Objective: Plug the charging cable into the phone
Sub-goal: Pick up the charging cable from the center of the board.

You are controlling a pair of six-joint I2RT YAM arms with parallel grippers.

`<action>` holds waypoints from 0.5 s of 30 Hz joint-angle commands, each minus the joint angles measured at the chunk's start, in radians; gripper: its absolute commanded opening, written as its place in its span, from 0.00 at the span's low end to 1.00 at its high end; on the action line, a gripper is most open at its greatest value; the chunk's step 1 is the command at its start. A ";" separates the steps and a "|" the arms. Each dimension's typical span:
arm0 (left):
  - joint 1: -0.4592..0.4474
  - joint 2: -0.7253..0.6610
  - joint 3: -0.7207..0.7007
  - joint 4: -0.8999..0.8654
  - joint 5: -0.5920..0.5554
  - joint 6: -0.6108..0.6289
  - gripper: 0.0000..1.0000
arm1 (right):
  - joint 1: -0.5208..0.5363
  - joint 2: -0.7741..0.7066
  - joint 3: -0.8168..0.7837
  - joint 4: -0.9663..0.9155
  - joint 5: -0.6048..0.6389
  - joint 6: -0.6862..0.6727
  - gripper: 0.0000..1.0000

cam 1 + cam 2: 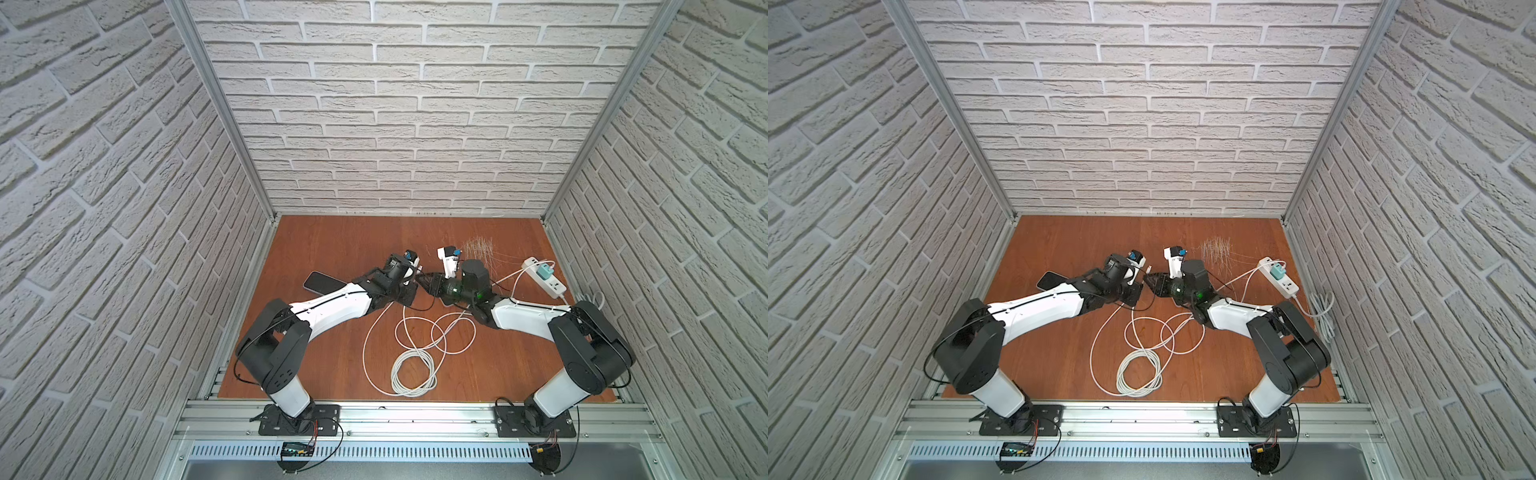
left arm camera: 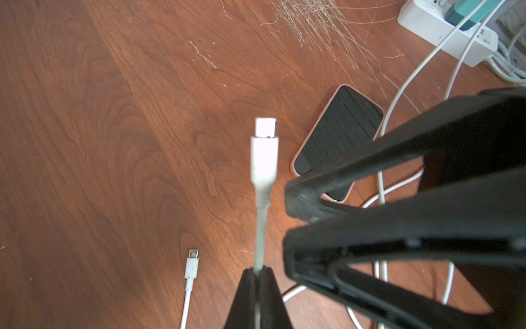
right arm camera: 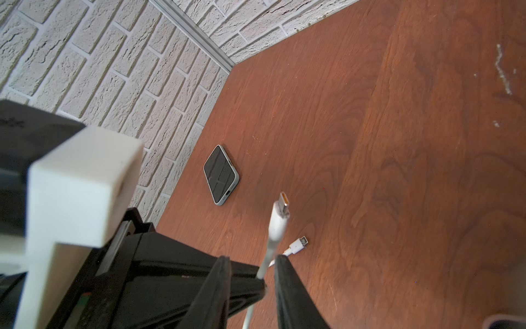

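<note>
- Left tool: closed, clamping the charging cable.
- Right tool: jaws apart, just short of the same cable.
- Phone: flat on the worktop.

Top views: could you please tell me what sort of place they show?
Likely a lab robot cell: brick-pattern panels in an aluminium frame, left arm and right arm bolted to a rail, wooden tabletop.
</note>
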 commanded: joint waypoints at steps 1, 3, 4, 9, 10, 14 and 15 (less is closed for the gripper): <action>-0.007 -0.033 -0.015 0.046 0.018 -0.006 0.00 | 0.005 0.010 0.023 0.021 0.014 -0.020 0.32; -0.007 -0.033 -0.017 0.049 0.018 -0.008 0.00 | 0.005 0.013 0.029 0.007 0.023 -0.023 0.32; -0.007 -0.034 -0.017 0.049 0.017 -0.008 0.00 | 0.005 0.015 0.031 0.001 0.026 -0.024 0.32; -0.007 -0.039 -0.019 0.048 0.015 -0.006 0.00 | 0.005 0.030 0.038 -0.001 0.026 -0.014 0.31; -0.008 -0.039 -0.019 0.048 0.016 -0.006 0.00 | 0.005 0.035 0.040 0.002 0.022 -0.012 0.31; -0.007 -0.038 -0.020 0.049 0.025 -0.006 0.00 | 0.004 0.052 0.044 0.013 0.012 -0.006 0.31; -0.007 -0.038 -0.019 0.049 0.027 -0.006 0.00 | 0.004 0.052 0.042 0.028 0.002 -0.003 0.31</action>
